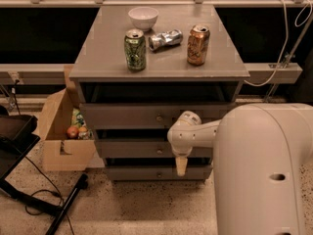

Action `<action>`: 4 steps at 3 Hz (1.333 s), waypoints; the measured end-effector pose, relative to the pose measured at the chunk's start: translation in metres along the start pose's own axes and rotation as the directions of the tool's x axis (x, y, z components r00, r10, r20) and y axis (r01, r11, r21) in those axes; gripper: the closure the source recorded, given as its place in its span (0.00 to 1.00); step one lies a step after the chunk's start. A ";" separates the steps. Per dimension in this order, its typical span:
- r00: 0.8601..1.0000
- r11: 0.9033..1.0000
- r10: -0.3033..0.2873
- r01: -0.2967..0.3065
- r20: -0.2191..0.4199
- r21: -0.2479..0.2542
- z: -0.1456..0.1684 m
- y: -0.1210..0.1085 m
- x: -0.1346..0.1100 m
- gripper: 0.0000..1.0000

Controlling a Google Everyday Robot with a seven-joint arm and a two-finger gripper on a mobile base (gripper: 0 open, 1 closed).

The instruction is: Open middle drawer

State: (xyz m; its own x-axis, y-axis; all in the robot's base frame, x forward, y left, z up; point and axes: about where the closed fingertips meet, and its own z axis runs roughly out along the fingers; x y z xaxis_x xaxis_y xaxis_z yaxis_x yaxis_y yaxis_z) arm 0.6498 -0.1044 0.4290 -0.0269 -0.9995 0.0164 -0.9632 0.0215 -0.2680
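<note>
Robotics test space, most likely a lab. We read this from a staged set: a grey drawer cabinet (pixel 122 116) stands alone on a speckled hard floor (pixel 137 209). Its tabletop (pixel 105 53) carries a white bowl (pixel 143 17), a green can (pixel 135 49), an orange can (pixel 198 44) and a crushed can (pixel 165 39). Left of the cabinet sits an open cardboard box (pixel 56 131) of packets and fruit. Further left is a black stand (pixel 14 136) with loose cable. Behind the cabinet runs a metal rail (pixel 274 73), and white cables (pixel 288 33) hang to its right. A white robot arm (pixel 264 170) enters from the cabinet's right, its end effector (pixel 181 166) before the lower drawer fronts.
</note>
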 end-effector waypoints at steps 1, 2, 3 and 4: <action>1.000 1.000 -0.018 0.018 -0.025 0.018 0.008 -0.012 0.002 0.00; 1.000 1.000 -0.003 0.003 -0.028 -0.005 0.027 -0.011 0.003 0.18; 0.999 1.000 0.012 -0.012 -0.030 -0.025 0.034 -0.008 0.006 0.41; 0.999 1.000 0.012 -0.012 -0.030 -0.025 0.031 -0.009 0.006 0.64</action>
State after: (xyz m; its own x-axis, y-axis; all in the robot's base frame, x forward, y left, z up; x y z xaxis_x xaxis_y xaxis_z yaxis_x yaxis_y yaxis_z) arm 0.6666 -0.1115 0.4022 -0.0459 -0.9981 0.0420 -0.9691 0.0343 -0.2441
